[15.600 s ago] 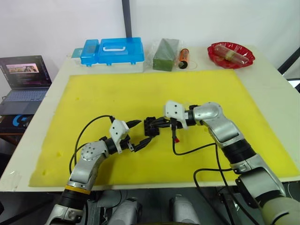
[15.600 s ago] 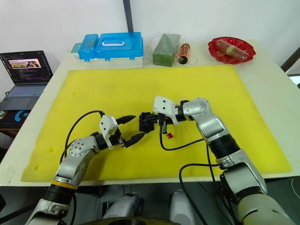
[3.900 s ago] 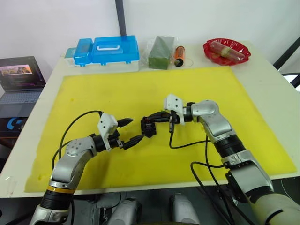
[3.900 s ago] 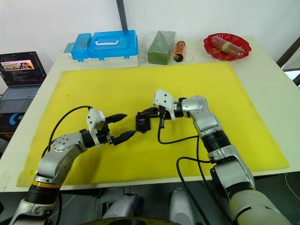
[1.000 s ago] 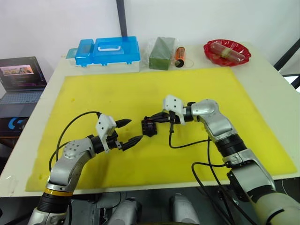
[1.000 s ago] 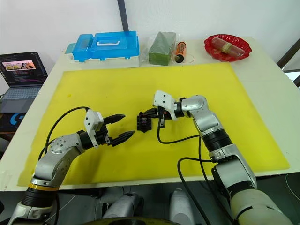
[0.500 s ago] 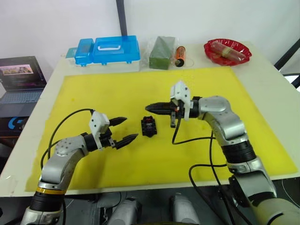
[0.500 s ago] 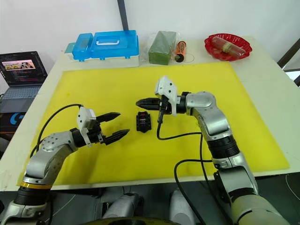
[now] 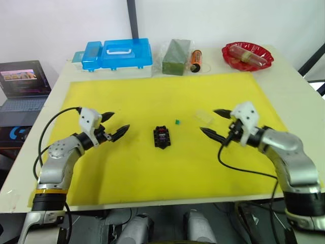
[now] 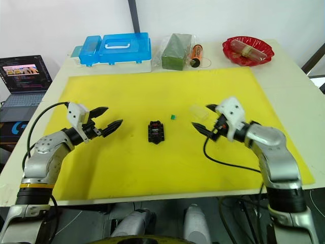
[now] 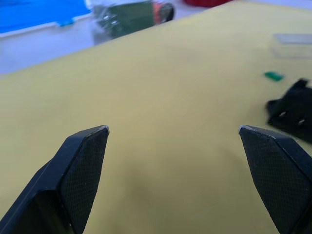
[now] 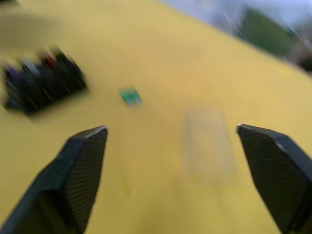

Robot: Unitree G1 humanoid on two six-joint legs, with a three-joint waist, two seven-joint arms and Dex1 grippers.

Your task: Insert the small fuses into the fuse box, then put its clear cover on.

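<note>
From the head cameras, I see the fuse box point(image 9: 161, 136) sitting mid-mat on the yellow mat point(image 9: 127, 96), with red and purplish fuses apparently already seated in it. One green fuse point(image 9: 177, 122) lies loose just beyond it, and the clear cover point(image 9: 203, 116) rests further to the robot's right, near my right end effector point(image 9: 214, 123). The left end effector point(image 9: 116, 124) hovers well apart from the box. Both are spread wide and empty.

In the left wrist view, the box point(image 11: 291, 113) and the green fuse point(image 11: 273, 75) lie ahead, off to one side.

In the right wrist view, the green fuse point(image 12: 130, 96) sits between the box point(image 12: 43, 78) and the faint cover point(image 12: 208, 141).

My judgement: the green fuse goes in next. I'd narrow the right fingers first, come straight down on the chip, and brace the box with the left.

At the table's far edge stand a blue case point(image 9: 118, 54), a green block point(image 9: 175, 51) and a red dish point(image 9: 247, 55), all out of the way. The cover is close enough to get nudged.
</note>
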